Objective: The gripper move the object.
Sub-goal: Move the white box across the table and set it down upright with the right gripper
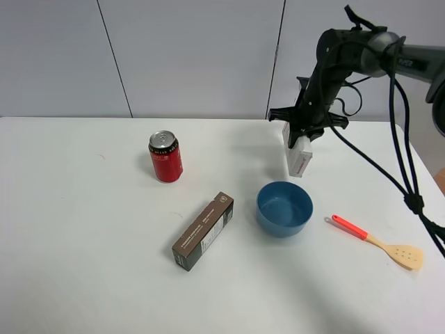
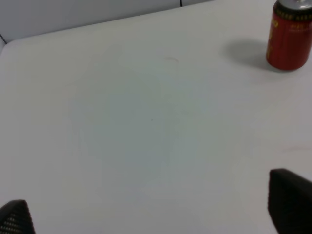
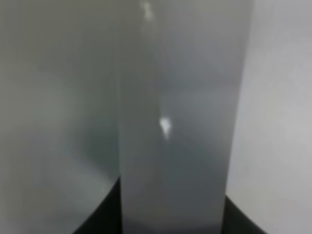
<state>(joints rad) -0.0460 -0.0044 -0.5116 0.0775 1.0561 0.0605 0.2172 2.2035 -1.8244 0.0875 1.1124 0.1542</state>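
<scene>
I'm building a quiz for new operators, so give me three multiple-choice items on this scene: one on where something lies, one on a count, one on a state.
1. In the high view, where does the wooden spatula with the red handle lie, relative to the round blue bowl? A left of it; B right of it; C inside it.
2. How many rectangular cartons show? A one; B two; C three.
3. The long white carton is: A lying flat; B in the bowl; C clamped in the right gripper.
Key: 1 B, it lies nearer the view's right edge. 2 B, the white one plus a dark brown carton. 3 C, the gripper grips it around its middle.
</scene>
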